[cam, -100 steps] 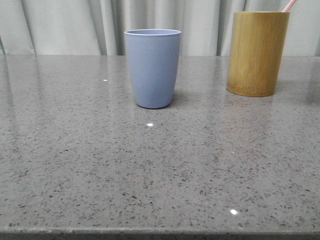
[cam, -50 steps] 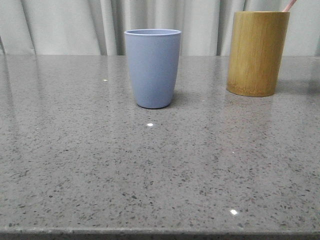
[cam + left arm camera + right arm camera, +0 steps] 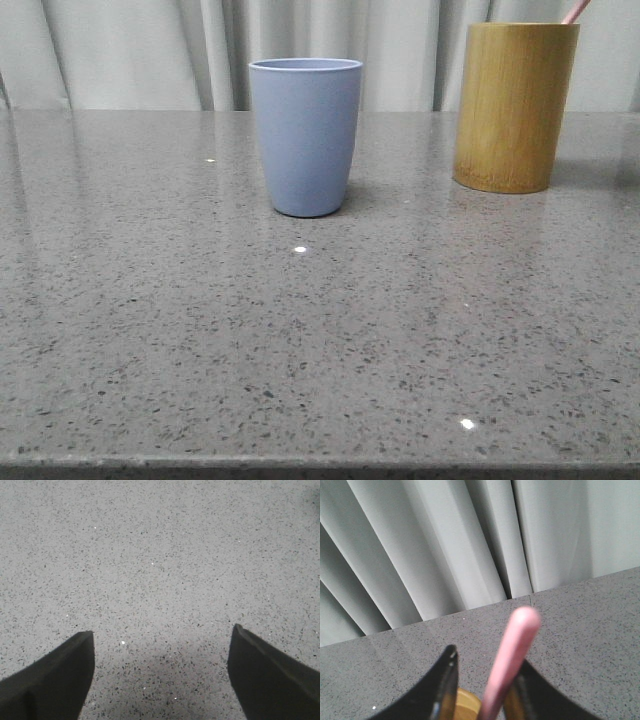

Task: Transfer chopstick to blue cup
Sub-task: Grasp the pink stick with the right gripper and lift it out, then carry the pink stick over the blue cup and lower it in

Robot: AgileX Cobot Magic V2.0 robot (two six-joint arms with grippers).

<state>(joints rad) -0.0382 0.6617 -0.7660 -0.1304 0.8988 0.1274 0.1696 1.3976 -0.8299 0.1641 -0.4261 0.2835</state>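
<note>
Front view: the blue cup (image 3: 305, 136) stands upright a little left of centre on the grey speckled table (image 3: 320, 340), mouth open and nothing visible above its rim. At about three o'clock from it, well apart, stands the bamboo holder (image 3: 515, 106), and the pink tip of the chopstick (image 3: 577, 11) pokes from its rim toward one o'clock. The stick leans there because the holder's wall props it — so it has yet to be lifted out. The stretch of table between the two vessels is bare, and a curtain (image 3: 140, 50) hangs close behind, so I judge a lift straight up and then a carry toward nine o'clock has more room than any move backward.

Left wrist view: the left gripper (image 3: 161, 636) hangs over bare table with its jaws wide apart, holding nothing — it looks parked out of the way.

Right wrist view: the right gripper (image 3: 487, 661) sits above the yellow rim of the holder (image 3: 467, 702), with the chopstick (image 3: 512, 652) rising between its fingers (image 3: 445, 685). The jaws stand on either side of the stick with a gap showing on one side at least, so they appear not clamped yet; the other side I cannot tell. The placing suggests a grasp on the upper shaft, clear of the rim.
</note>
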